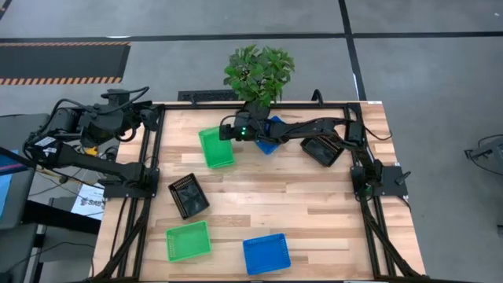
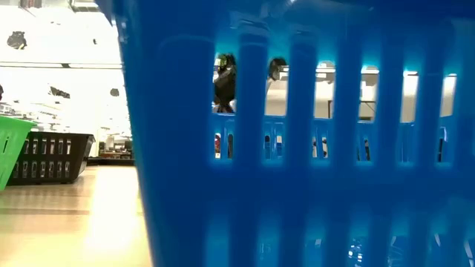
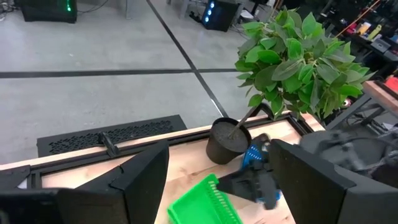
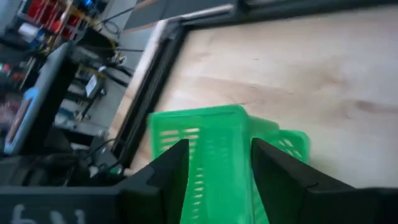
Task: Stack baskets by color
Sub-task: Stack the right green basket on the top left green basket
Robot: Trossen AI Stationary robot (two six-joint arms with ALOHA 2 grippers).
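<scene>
A green basket [image 1: 216,147] rests flat on the table at the far middle. My right gripper [image 1: 229,132] is open at its far right end, a finger on either side of the end wall [image 4: 205,134]. A blue basket [image 1: 268,140] and a black basket [image 1: 321,149] lie under the right arm. Another black basket [image 1: 189,195], green basket [image 1: 189,240] and blue basket [image 1: 266,253] lie nearer the front. My left gripper [image 1: 145,115] hangs open, high at the far left. My right gripper straddles the green basket's end wall [image 4: 214,155], slanting down from the table's right. Whether its fingers [image 4: 171,165] touch the wall, I cannot tell. The basket sits on the table.
A leafy plant [image 1: 258,72] in a dark pot [image 3: 227,140] stands at the far edge, just behind the right gripper and the blue basket. A black frame [image 1: 153,157] runs along the table's sides. The front blue basket [image 2: 297,148] blocks most of the low view.
</scene>
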